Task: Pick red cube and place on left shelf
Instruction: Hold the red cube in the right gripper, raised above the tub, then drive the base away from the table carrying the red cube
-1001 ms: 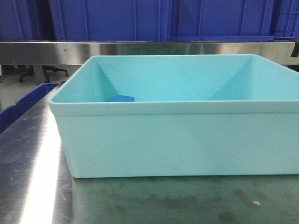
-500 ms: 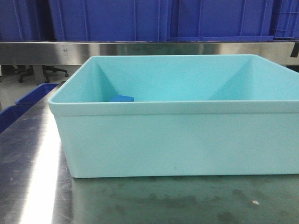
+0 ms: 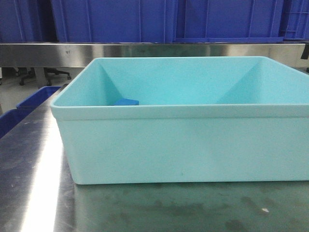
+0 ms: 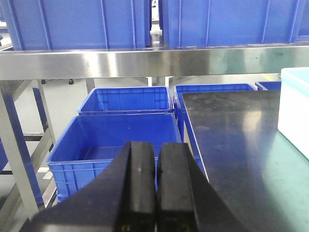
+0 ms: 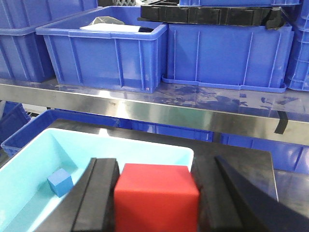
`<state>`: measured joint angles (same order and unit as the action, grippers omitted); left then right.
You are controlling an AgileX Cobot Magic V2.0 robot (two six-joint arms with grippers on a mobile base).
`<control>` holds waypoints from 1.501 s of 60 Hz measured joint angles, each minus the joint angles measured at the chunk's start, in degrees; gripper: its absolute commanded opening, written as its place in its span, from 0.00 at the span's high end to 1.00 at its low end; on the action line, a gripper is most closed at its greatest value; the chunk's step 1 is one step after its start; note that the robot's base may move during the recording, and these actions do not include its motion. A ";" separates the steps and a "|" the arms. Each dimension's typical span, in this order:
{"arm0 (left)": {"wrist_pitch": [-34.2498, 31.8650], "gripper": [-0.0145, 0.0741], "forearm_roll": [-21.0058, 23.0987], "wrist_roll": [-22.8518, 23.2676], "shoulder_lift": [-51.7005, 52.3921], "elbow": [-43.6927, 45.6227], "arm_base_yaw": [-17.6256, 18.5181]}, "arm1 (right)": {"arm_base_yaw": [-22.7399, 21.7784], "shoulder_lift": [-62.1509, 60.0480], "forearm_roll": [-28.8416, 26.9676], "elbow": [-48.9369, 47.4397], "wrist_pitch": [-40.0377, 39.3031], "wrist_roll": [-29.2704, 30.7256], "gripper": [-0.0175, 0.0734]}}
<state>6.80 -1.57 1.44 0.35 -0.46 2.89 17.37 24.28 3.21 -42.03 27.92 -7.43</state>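
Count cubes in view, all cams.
2. The red cube held in the right hand; blue cube on the floor of the turquoise tub, near a corner. The tub's front wall may hide more.

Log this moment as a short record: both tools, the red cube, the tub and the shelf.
Right tool: shut on red plastic cube
Left tool: shut, holding nothing
Pale turquoise plastic tub: holds one small blue cube
Stainless-steel shelf rail: carries large blue plastic crates
Task state: red cube not yet on shelf
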 measured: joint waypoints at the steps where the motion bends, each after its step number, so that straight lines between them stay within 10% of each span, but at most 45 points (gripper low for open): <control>1: 0.00 0.72 0.00 0.00 0.00 0.00 0.00 | 0.00 0.00 0.00 0.00 0.00 0.00 0.75; 90: 0.00 0.72 0.00 0.00 0.00 0.00 0.00 | 0.00 0.00 -0.13 0.00 0.04 0.00 0.75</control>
<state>6.80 -1.57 1.44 0.35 -0.46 2.89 17.37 24.28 3.08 -42.03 27.96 -7.43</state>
